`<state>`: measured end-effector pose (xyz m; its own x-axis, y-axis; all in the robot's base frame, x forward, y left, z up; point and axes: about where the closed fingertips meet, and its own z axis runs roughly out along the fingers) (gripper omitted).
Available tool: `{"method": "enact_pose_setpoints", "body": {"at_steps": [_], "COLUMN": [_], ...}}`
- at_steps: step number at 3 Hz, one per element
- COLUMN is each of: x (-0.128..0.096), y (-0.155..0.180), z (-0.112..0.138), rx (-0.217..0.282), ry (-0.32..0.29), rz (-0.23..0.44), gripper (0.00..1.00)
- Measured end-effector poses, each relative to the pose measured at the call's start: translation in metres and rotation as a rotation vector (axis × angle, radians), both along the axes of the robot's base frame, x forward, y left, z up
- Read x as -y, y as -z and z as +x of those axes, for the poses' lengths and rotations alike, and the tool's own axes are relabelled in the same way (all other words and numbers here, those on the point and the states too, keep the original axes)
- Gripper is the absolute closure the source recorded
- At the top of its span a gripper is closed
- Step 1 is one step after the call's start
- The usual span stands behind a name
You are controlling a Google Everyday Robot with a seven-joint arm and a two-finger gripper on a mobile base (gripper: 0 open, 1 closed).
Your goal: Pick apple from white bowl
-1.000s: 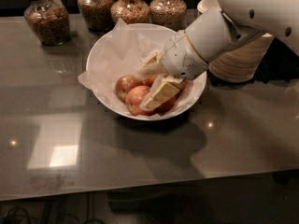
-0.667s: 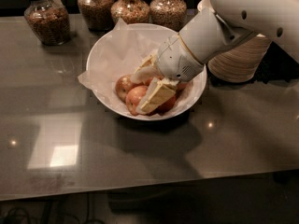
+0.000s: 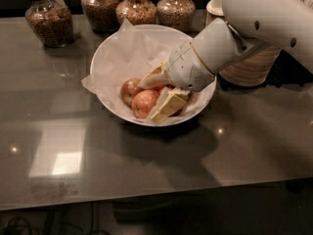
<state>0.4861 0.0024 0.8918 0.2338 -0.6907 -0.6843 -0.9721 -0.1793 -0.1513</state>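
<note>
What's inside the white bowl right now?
In the white bowl: white paper lining, a reddish apple, a paler apple and the end effector reaching in. Whatever lies beneath the end effector is covered.

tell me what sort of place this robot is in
Probably a kitchen or break-room snack counter: glass jars of dry food line the back, a white bowl holds apples, and stacked paper bowls sit beside it. The gripper is down in the bowl among the apples.
</note>
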Motion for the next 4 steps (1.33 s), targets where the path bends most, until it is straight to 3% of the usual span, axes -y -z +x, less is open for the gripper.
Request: {"method": "enact_pose_setpoints", "body": {"at_steps": [4], "x": [0.014], "y": [0.014], "z": [0.030], "rx": [-0.012], "ry": [0.062], "rz": [0.000], "gripper": [0.31]}}
